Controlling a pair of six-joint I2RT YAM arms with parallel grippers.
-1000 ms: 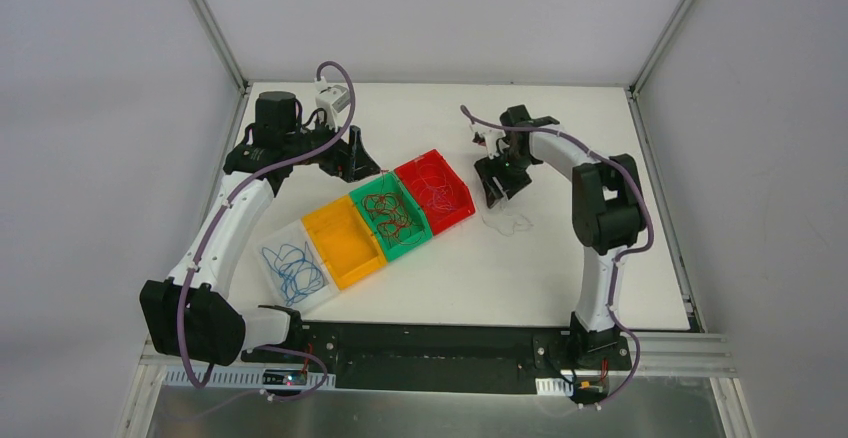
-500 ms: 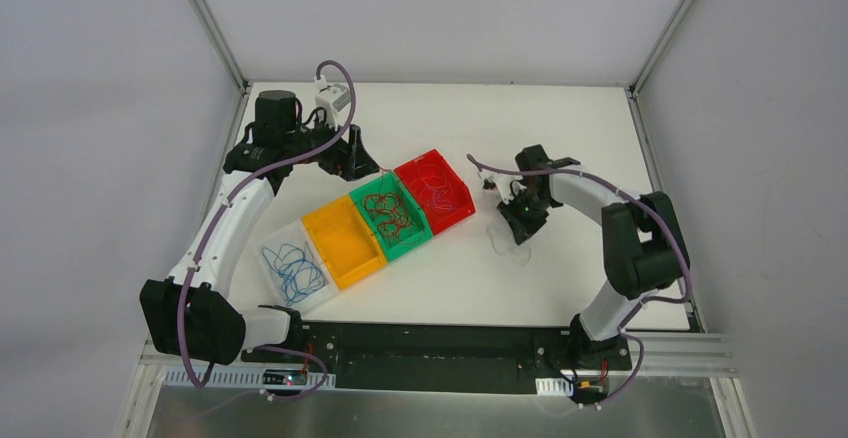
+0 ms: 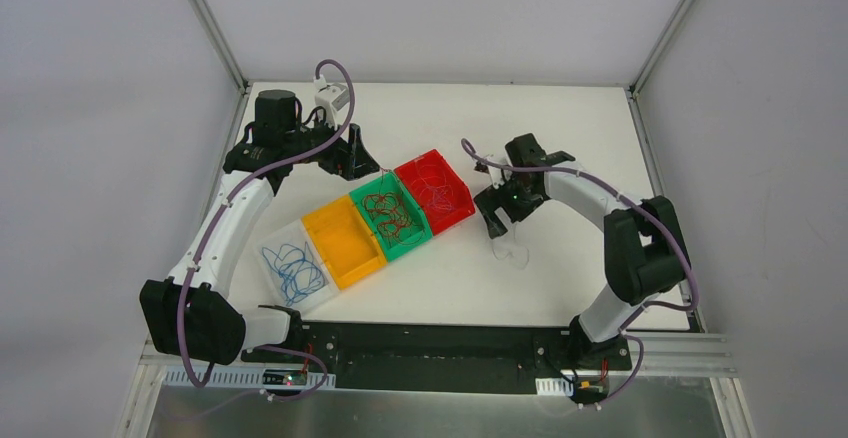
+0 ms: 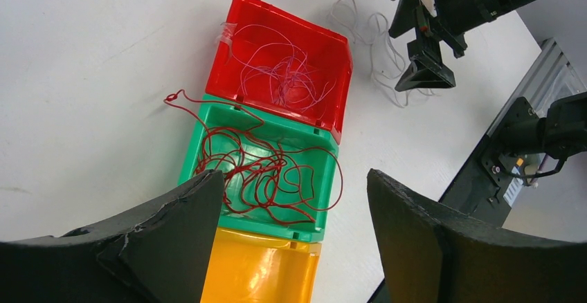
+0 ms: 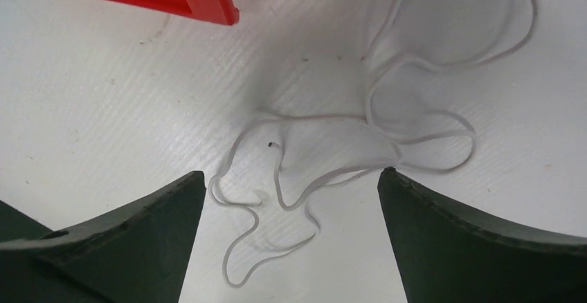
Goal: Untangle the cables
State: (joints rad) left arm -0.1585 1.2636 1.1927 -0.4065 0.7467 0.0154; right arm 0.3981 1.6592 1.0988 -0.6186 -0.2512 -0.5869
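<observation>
A white cable [image 5: 374, 137] lies loose and curled on the table, right of the red bin [image 3: 452, 209]. My right gripper [image 5: 291, 173] is open and hovers just above it, its fingers on either side of the cable's near loops; it also shows in the top view [image 3: 497, 216]. My left gripper [image 4: 294, 178] is open and empty above the green bin [image 4: 325, 230], which holds dark red cables [image 4: 263, 168]. One strand [image 4: 176, 99] hangs out onto the table. The red bin [image 4: 228, 75] holds pale thin cables [image 4: 284, 68]. Blue cables [image 3: 295, 266] lie in a clear bin [image 3: 268, 276].
Four bins stand in a diagonal row: clear, orange [image 3: 343, 241], green [image 3: 412, 239], red. The orange bin looks empty. Grey walls enclose the table, and a black rail [image 3: 430, 343] runs along its near edge.
My right gripper moved nearer over the white cable, then shifted left. The white cable lies nearer than a second ago. The left arm has not moved.
</observation>
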